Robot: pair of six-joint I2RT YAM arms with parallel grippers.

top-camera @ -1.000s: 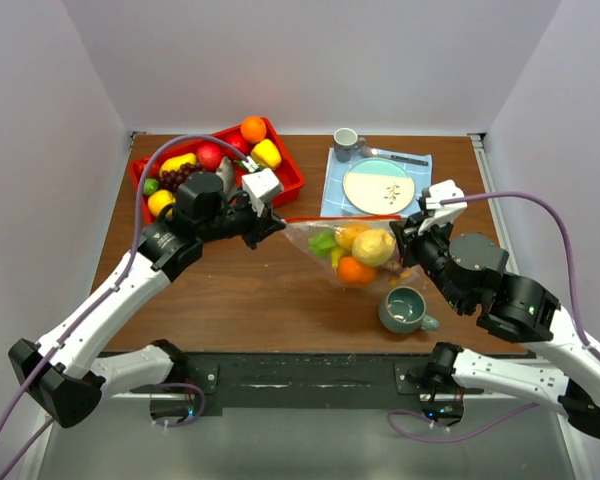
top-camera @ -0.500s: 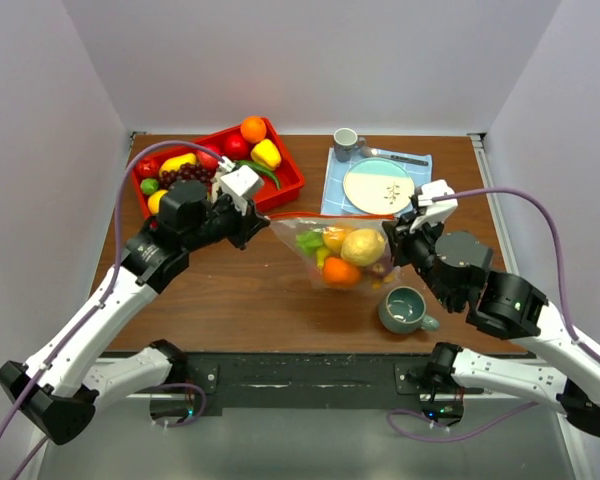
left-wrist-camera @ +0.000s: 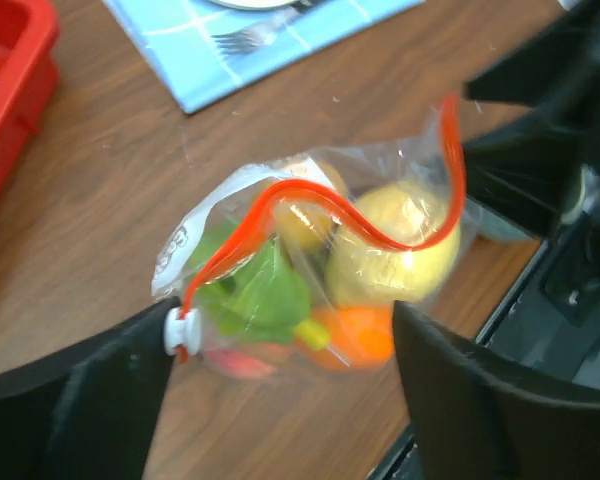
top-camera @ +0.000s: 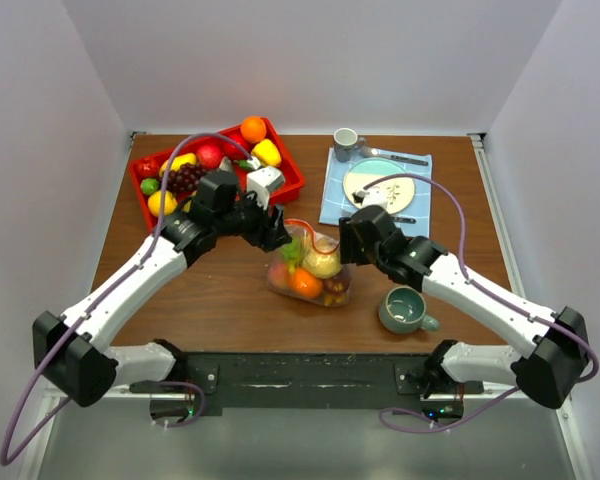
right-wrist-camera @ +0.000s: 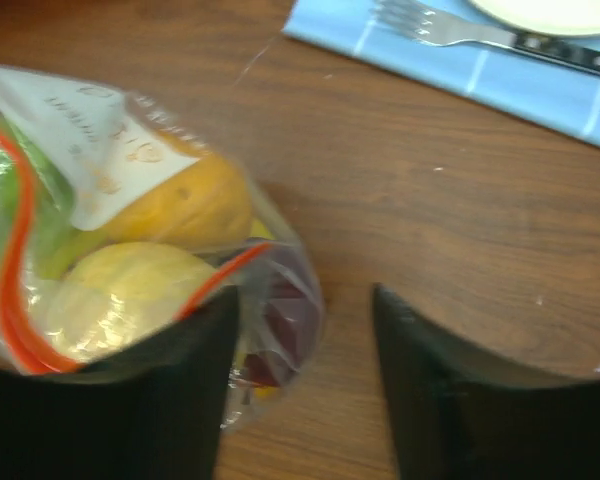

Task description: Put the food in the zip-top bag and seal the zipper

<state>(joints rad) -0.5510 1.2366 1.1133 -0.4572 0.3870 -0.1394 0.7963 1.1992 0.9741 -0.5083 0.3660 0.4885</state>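
The zip-top bag (top-camera: pixel 308 268) lies slumped on the table between my two grippers. Inside it I see food: a yellow lemon (left-wrist-camera: pixel 395 250), an orange (left-wrist-camera: pixel 365 335) and a green piece (left-wrist-camera: pixel 265 290). The zipper (left-wrist-camera: pixel 310 205) runs as one wavy orange-red line across the top, with its white slider (left-wrist-camera: pixel 180 330) at the left end beside my left finger. My left gripper (left-wrist-camera: pixel 280 400) is open and straddles the bag's left end. My right gripper (right-wrist-camera: pixel 305 390) is open, with the bag's corner and a purple piece (right-wrist-camera: pixel 280 330) between its fingers. More food (top-camera: pixel 185 175) sits in the red tray (top-camera: pixel 290 183).
A blue placemat (top-camera: pixel 332 200) with a plate (top-camera: pixel 380 180) and fork lies behind the right arm. A small grey mug (top-camera: pixel 346 139) stands at its back corner. A green cup (top-camera: pixel 405 308) stands near the front, right of the bag.
Both grippers were shut on the bag's ends holding it stretched and lifted; now both stand open, the bag has dropped and slumped on the table, and the arms have closed in toward it.
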